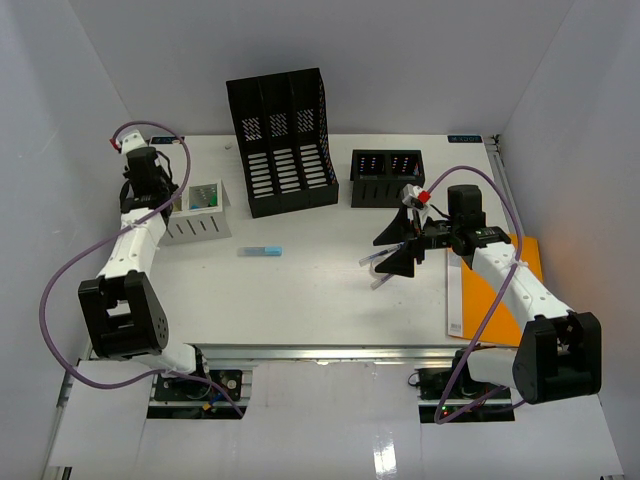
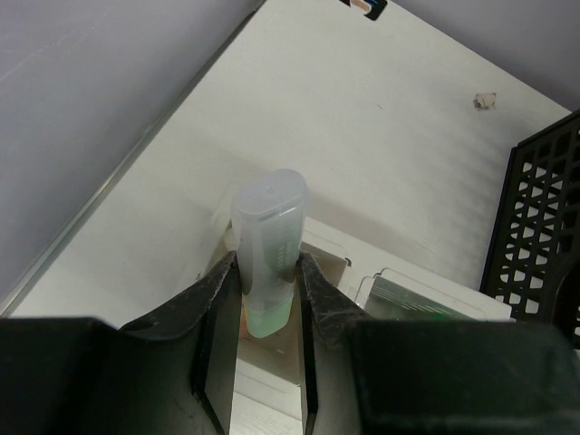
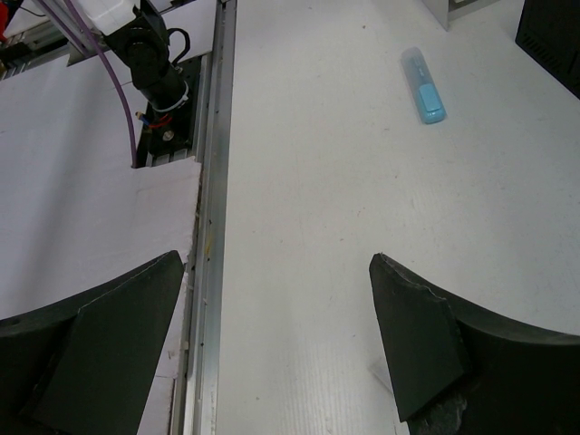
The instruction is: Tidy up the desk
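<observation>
- Left claw (image 2: 267, 267) pinches a green highlighter (image 2: 269, 217) at the white mesh tray (image 1: 200, 228).
- Right claw (image 3: 275, 272) gapes empty.
- Blue highlighter (image 1: 260, 251), right of the tray: likely light, stiff, slick; grip mid-barrel.

The desk (image 1: 320, 295) looks matt white, its rail (image 3: 210, 227) metal, the marker (image 2: 269, 236) frosted plastic.

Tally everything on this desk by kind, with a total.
Black mesh organizers: 2 (tall file rack, low tray)
White mesh basket: 1
Highlighters: 2 (blue highlighter on the white desk, green highlighter in the left gripper)
Flat orange notebook: 1
Pens: 2
Small clear item: 1
Total: at least 9
</observation>
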